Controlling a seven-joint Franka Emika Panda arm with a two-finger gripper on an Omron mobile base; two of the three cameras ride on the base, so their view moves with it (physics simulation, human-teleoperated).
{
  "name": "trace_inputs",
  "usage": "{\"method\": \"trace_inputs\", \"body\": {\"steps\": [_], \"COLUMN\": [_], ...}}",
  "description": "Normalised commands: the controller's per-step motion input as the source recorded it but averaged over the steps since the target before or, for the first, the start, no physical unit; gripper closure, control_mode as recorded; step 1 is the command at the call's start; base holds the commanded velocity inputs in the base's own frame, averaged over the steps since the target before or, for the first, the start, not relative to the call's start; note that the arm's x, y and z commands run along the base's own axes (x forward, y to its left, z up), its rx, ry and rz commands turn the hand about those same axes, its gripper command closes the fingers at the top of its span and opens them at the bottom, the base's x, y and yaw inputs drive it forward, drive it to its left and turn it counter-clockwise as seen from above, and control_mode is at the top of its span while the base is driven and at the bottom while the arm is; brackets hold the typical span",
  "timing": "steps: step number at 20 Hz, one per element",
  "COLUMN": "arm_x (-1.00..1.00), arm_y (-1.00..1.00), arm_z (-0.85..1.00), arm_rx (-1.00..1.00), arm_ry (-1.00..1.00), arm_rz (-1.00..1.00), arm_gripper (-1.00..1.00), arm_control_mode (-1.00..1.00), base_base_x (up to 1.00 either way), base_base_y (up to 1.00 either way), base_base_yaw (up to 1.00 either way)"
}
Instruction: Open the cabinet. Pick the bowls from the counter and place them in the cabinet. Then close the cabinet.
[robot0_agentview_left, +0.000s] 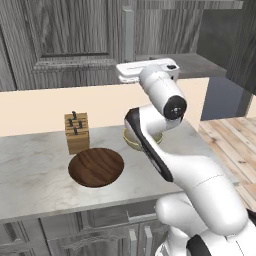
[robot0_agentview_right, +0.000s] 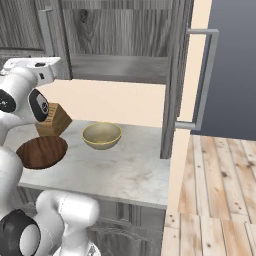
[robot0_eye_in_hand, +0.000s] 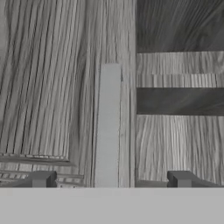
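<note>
Grey, stiff bar handle (robot0_eye_in_hand: 107, 127) on the cabinet (robot0_eye_in_hand: 48, 87) is offering the firmest hold; the tool (robot0_eye_in_hand: 109, 179) is hovering open, straddling it.

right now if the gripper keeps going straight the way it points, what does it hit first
Most likely the grey bar handle of the left cabinet door, lying between the open fingers. Depth is unclear.

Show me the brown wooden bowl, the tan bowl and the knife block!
brown wooden bowl (robot0_agentview_left: 96, 167), left base view, middle of its inside.
tan bowl (robot0_agentview_right: 102, 135), right base view, its hollow.
knife block (robot0_agentview_left: 77, 134), left base view, front face.
</note>
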Motion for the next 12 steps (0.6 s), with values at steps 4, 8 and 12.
{"method": "trace_inputs", "body": {"steps": [4,8,12], "arm_x": [0.49,0.48,0.44], "arm_y": [0.14,0.08,0.08], "arm_z": [-0.01,0.00,0.00], "arm_rx": [0.00,0.00,0.00], "arm_ry": [0.00,0.00,0.00], "arm_rz": [-0.01,-0.01,-0.01], "arm_gripper": [-1.00,-1.00,-1.00], "arm_control_mode": [-1.00,-1.00,-1.00], "base_base_x": [0.00,0.00,0.00], "base_base_y": [0.00,0.00,0.00], "base_base_yaw": [0.00,0.00,0.00]}}
